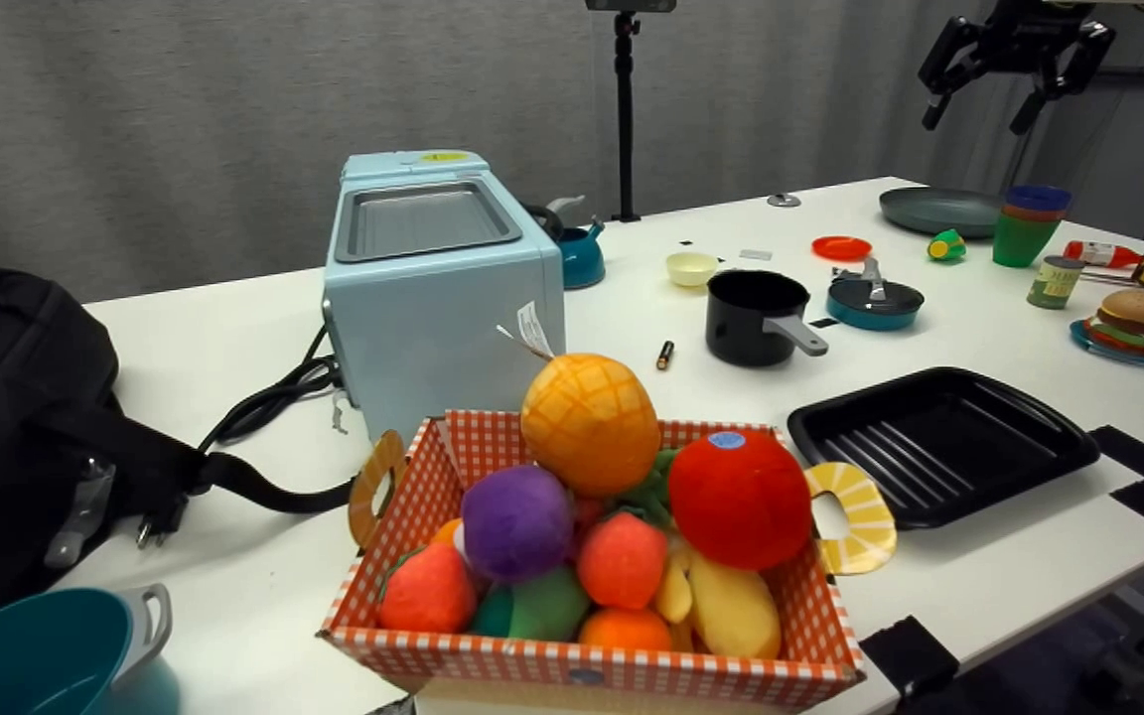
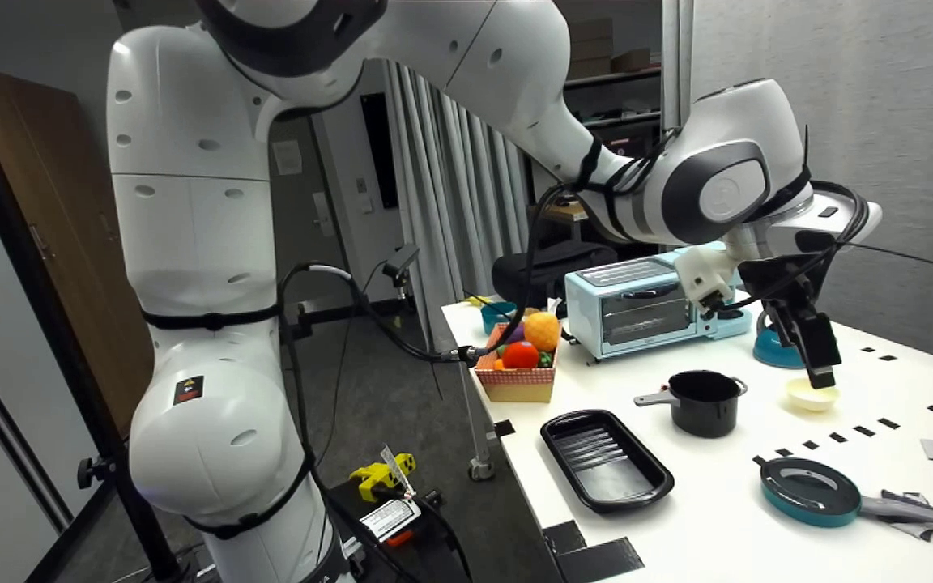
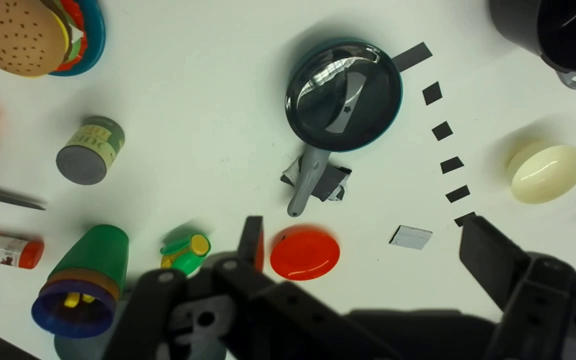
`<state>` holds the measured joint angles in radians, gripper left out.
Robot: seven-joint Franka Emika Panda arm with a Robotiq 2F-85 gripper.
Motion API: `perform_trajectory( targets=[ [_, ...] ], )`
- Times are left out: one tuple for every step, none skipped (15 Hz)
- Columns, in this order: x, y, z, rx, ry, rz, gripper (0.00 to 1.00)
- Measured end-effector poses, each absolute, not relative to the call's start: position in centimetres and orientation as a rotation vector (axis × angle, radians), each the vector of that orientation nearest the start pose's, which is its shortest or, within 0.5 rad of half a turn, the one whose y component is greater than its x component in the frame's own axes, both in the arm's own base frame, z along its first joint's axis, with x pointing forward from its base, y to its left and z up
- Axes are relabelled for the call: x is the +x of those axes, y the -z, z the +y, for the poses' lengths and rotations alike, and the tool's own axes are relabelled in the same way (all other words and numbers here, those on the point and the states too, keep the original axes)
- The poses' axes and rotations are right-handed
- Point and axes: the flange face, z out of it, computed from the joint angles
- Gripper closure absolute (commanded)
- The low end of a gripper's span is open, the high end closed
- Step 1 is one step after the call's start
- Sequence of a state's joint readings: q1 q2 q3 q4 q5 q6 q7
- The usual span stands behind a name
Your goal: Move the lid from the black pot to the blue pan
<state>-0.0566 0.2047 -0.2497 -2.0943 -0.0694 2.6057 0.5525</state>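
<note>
Hand (image 1: 977,117) spread, above tabletop (image 2: 726,526) | black pot (image 2: 705,417), blue pan (image 1: 862,317) apart, open room between | black tray (image 2: 611,468) near tabletop edge

Both exterior views look across the table (image 2: 717,526), the wrist view down; all share the black pot (image 1: 746,323).

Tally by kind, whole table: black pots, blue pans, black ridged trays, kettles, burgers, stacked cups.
Black pot: 1
Blue pan: 1
Black ridged tray: 1
Kettle: 1
Burger: 1
Stacked cups: 3 visible
Total: 8
</note>
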Motion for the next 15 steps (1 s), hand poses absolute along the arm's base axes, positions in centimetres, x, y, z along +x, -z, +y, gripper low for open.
perform_trajectory(
  targets=[
    [57.63,-35.96,-17.59,-2.911,0.510,1.216,0.00],
    [57.71,-35.78,-17.56,-2.913,0.506,1.215,0.00],
    [57.76,-35.55,-17.54,-2.916,0.501,1.215,0.00],
    [57.76,-35.46,-17.53,-2.916,0.499,1.215,0.00],
    [57.78,-35.42,-17.54,-2.917,0.498,1.215,0.00],
    [57.78,-35.40,-17.54,-2.917,0.498,1.215,0.00],
    [57.78,-35.40,-17.54,-2.917,0.498,1.215,0.00],
    [57.78,-35.40,-17.54,-2.917,0.498,1.215,0.00],
    [57.78,-35.40,-17.54,-2.917,0.498,1.215,0.00],
    [57.78,-35.40,-17.54,-2.917,0.498,1.215,0.00],
    [57.78,-35.40,-17.54,-2.917,0.498,1.215,0.00],
    [57.78,-35.40,-17.54,-2.917,0.498,1.215,0.00],
    [57.78,-35.40,-17.54,-2.917,0.498,1.215,0.00],
    [57.78,-35.40,-17.53,-2.917,0.498,1.215,0.00],
    [57.78,-35.40,-17.53,-2.917,0.498,1.215,0.00]
  ],
)
